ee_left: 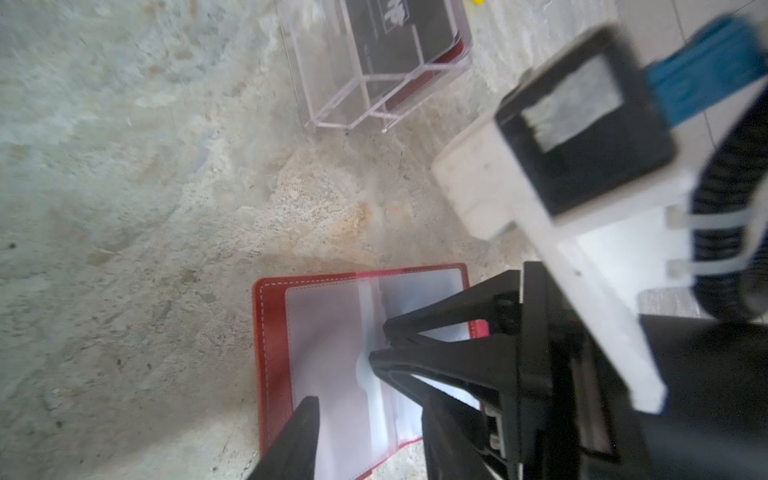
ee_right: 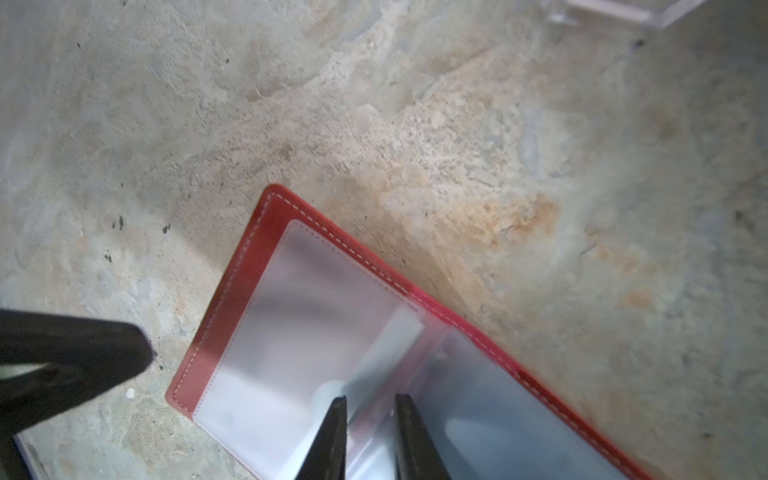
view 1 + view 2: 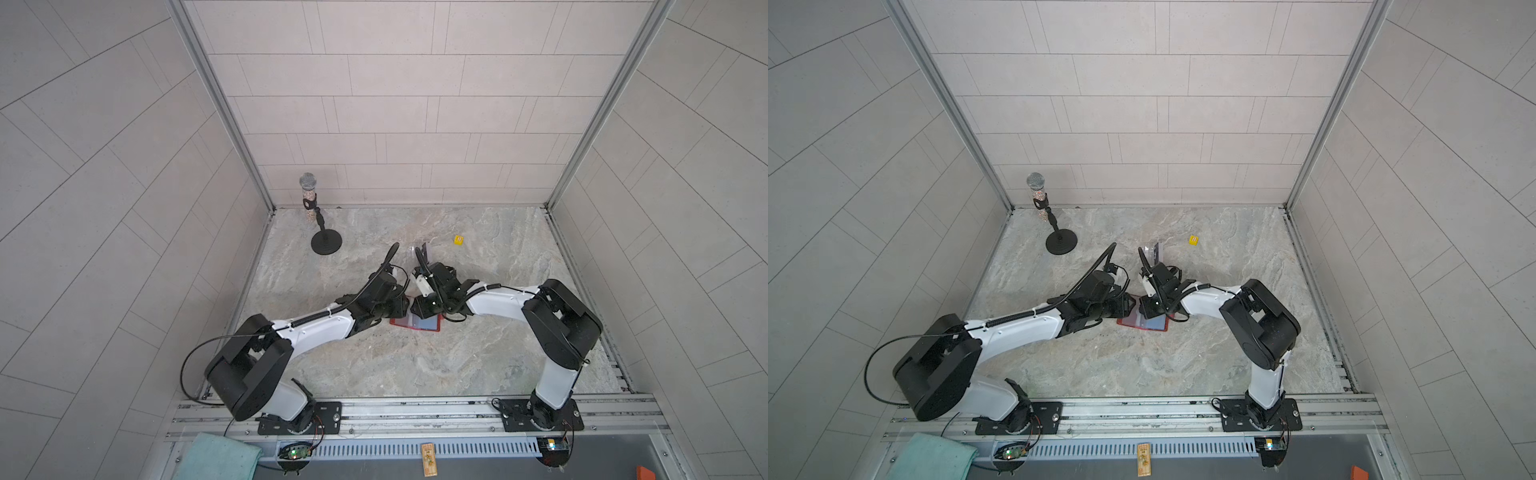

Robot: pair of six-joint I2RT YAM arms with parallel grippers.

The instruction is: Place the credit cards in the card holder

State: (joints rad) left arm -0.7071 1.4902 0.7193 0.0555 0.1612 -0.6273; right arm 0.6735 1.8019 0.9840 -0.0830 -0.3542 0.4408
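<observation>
Card holder (image 3: 415, 324) is lying open and flat on the surface (image 3: 415, 365), clear sleeves facing up, probably so the pockets are reachable from above. Count: one. Right gripper (image 2: 371, 415) is hovering over the spine, jaws narrow, a clear sleeve leaf standing between them; likely meant to lift a pocket mouth, but whether it is pinching I cannot tell. Left gripper (image 1: 368, 405) is hanging over the page on its own side, jaws moderately wide, no card showing between them; likely placed to steady the cover. Grippers: two. Beyond, one clear acrylic stand (image 1: 332, 104) is keeping the credit cards (image 1: 390, 37) upright, edges graspable: one black face showing, any behind uncountable. Farther: one yellow die (image 3: 458, 240); one microphone (image 3: 308, 183) standing at the back.
</observation>
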